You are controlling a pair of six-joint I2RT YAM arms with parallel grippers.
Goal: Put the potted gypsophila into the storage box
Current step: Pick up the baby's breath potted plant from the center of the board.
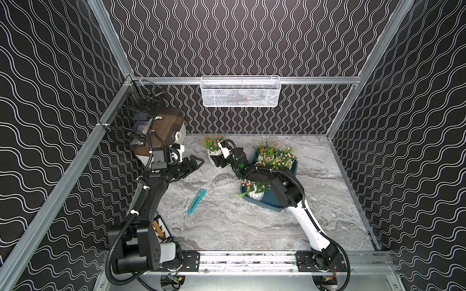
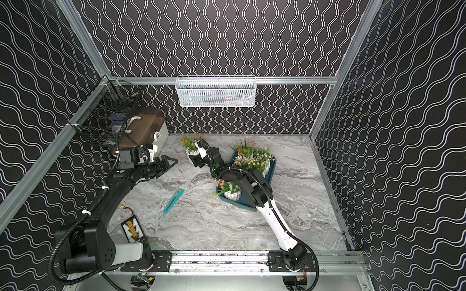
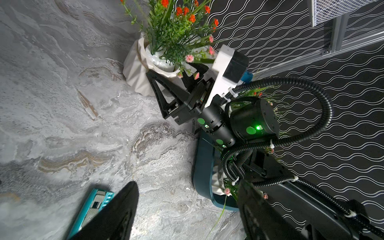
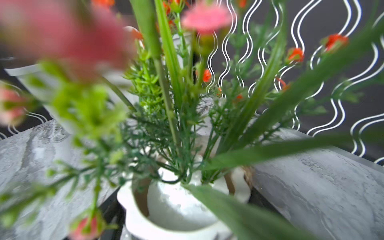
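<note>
Right jaws astride one pot — other pots inside the storage box.

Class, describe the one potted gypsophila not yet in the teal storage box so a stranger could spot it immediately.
Look to the far edge of the marble table, between the brown-lidded white box and the storage box. A potted gypsophila stands there on bare marble, the right end effector straddling it; unlike the other pots, it sits outside the box.

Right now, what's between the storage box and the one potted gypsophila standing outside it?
The right gripper, jaws flanking that potted gypsophila, its arm crossing over the storage box; both top views show this.
</note>
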